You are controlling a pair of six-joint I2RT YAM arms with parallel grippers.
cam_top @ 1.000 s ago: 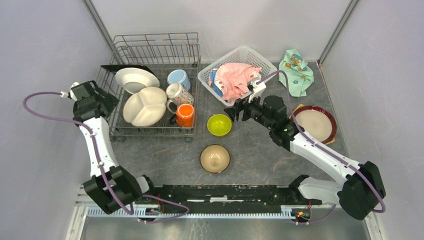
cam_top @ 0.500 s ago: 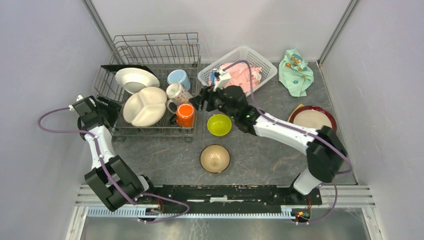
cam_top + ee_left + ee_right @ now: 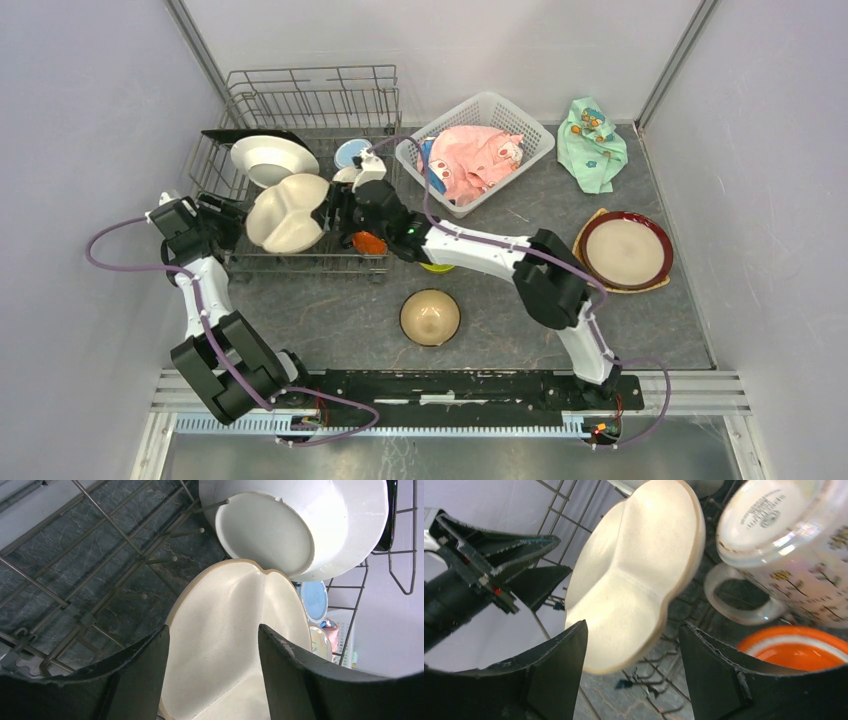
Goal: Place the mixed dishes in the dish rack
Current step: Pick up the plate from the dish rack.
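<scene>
Cream divided plate (image 3: 290, 212) in the rack (image 3: 300, 100), mid-left of frame, claws either side

Left claw (image 3: 212, 630) & right claw (image 3: 633, 624) both spread, holding nothing. Plate's prob stiff, slick, chippy, so pinch the rim.

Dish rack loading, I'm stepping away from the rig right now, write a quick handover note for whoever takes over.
Left hand: open, at the cream divided plate from the rack's left side, not gripping it.
Right hand: open, facing that plate from the opposite side.
Done, in the dish rack: cream divided plate, white plate, dark square plate, light-blue mug, patterned mug, orange mug.
Left to load, on the table: lime-green bowl, tan bowl, red-rimmed plate.
</scene>
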